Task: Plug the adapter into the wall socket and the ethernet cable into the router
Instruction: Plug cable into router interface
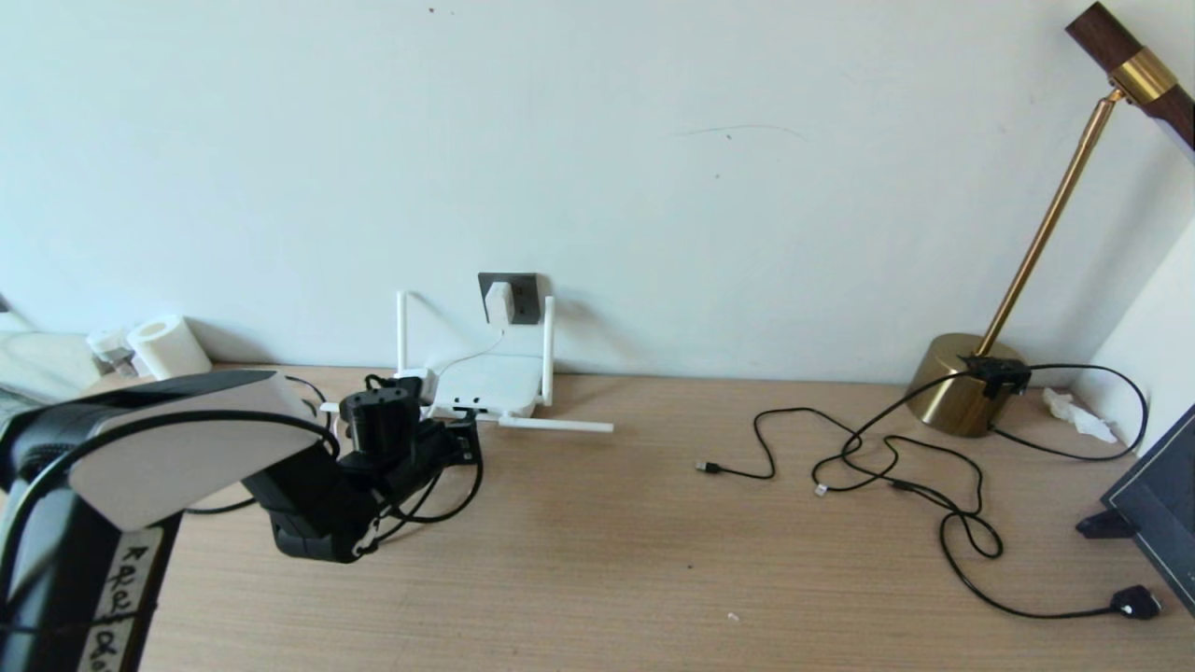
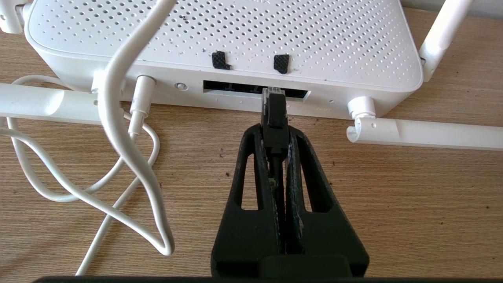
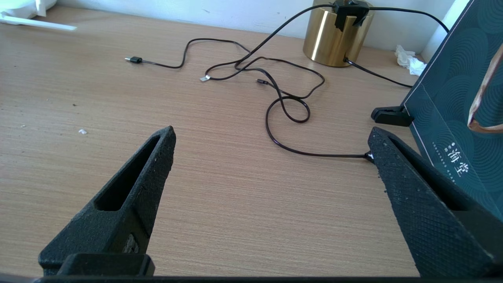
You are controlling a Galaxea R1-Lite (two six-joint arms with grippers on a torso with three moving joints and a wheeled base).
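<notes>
I see left gripper (image 2: 275, 133) clamped on ethernet cable (image 2: 274, 114), clear plug tip at router (image 2: 235, 35) port row. Adapter (image 1: 499, 301) sits in wall socket (image 1: 523, 297). Right gripper (image 3: 271, 145) fingers wide apart above desk (image 3: 220, 212).

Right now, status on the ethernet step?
Left gripper shut on ethernet cable, clear plug tip at router port row, not visibly seated. Right gripper open, idle over desk. Adapter in wall socket. Nothing blocking.
</notes>
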